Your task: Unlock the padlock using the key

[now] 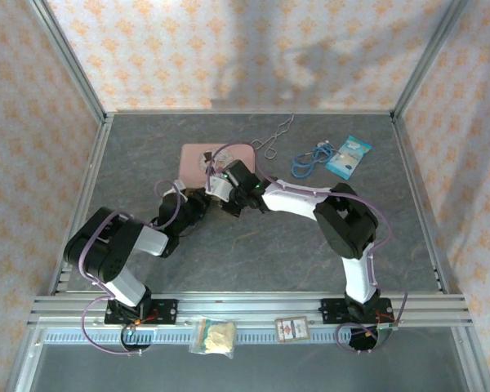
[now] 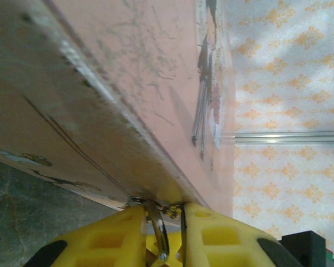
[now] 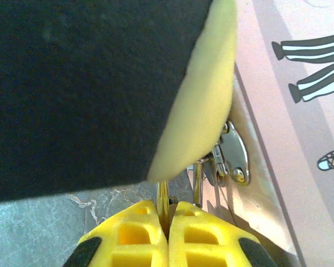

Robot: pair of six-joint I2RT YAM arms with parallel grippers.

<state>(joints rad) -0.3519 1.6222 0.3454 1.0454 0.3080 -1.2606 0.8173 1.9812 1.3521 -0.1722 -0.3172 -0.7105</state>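
At the pink rectangular tin (image 1: 198, 159), mid-frame, the left gripper (image 2: 164, 208) brackets the tiny padlock (image 2: 156, 221), only its silver wire shackle showing; whether it pinches, I cannot tell. The right gripper (image 3: 168, 204) is clamped on a thin brass-coloured key (image 3: 162, 193), mostly hidden.

The left arm (image 1: 114, 249) and right arm (image 1: 298, 198) were black at the joints, with white link shells and lilac cables (image 1: 83, 255) alongside; the left claw (image 2: 164, 214) and right claw (image 3: 167, 208) had waffle-moulded yellow fingers (image 3: 133, 233)
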